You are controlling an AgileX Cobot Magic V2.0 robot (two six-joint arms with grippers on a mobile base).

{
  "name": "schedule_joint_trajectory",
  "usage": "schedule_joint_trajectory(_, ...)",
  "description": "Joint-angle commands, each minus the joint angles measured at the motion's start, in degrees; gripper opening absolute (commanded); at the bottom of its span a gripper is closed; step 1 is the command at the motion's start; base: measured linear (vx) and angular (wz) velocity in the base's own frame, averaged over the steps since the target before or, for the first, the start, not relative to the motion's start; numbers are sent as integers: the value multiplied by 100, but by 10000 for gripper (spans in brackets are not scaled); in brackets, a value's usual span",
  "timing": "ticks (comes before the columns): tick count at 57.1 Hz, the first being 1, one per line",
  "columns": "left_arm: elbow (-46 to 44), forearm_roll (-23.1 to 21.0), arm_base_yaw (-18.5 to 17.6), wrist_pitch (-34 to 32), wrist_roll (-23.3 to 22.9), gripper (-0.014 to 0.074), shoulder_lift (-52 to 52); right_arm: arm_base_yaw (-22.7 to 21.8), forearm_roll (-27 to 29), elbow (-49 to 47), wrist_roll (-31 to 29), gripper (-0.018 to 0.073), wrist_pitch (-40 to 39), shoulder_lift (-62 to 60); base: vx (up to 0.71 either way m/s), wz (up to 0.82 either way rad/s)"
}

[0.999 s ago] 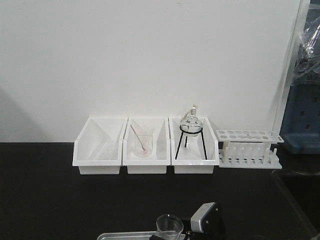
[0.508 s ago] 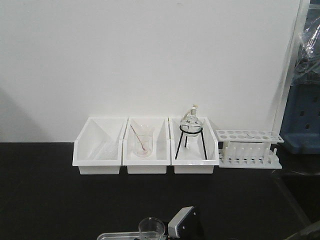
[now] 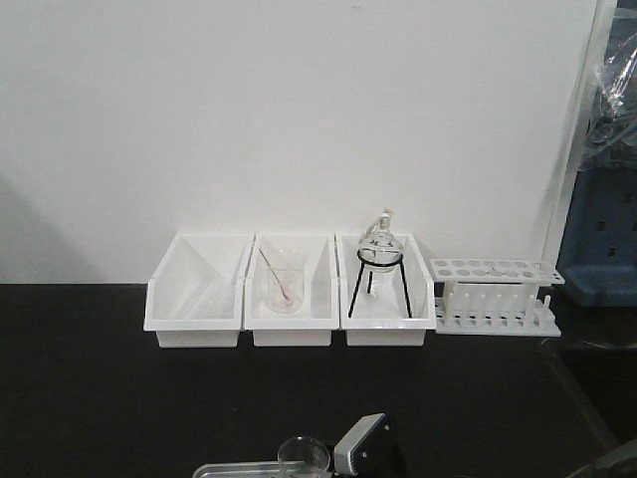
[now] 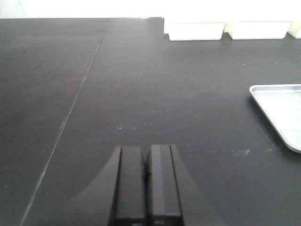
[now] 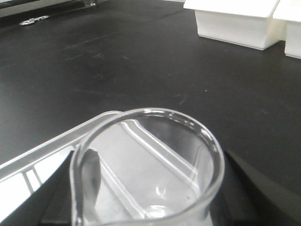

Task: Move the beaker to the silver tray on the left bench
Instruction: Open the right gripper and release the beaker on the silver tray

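Note:
The small clear beaker (image 3: 303, 456) stands upright at the bottom edge of the front view, over the silver tray (image 3: 234, 469) on the black bench (image 3: 100, 398). My right gripper (image 3: 338, 463) is shut on the beaker from the right. In the right wrist view the beaker's rim (image 5: 146, 165) fills the lower frame between the dark fingers (image 5: 256, 188), with the tray's ridges (image 5: 42, 160) showing through the glass. Whether the beaker touches the tray cannot be told. My left gripper (image 4: 146, 155) is shut and empty, low over the bare bench, left of the tray's corner (image 4: 282, 110).
Three white bins (image 3: 194, 294) stand in a row at the back wall. The middle one holds a beaker with a pinkish rod (image 3: 283, 284), the right one a round flask on a black tripod (image 3: 380, 254). A white test-tube rack (image 3: 495, 294) stands right of them.
My right gripper has carried the beaker to the left, over the tray. In the last half second it has barely moved.

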Motion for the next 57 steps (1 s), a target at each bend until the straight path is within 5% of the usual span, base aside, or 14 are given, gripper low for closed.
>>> schedule_joint_trajectory(1, 159, -15, -33, -444, -32, 1, -90, -15, 103, -138, -47, 464, -459, -303, 0, 0)
schedule_joint_trajectory(11, 159, -15, -33, -444, -32, 1, -90, -15, 116, -138, -47, 640, -459, -303, 0, 0)
schedule_joint_trajectory(19, 159, -15, -33, -444, -32, 1, -90, -15, 116, -138, -47, 683, -466, -303, 0, 0)
schedule_joint_trajectory(47, 159, -15, -33, -444, -32, 1, -90, -15, 96, -138, -47, 638, -459, -1339, 0, 0)
schedule_joint_trajectory(57, 159, -15, -33, -444, -32, 1, -90, -15, 15, -138, 338, 485, 34, -2087, 0, 0)
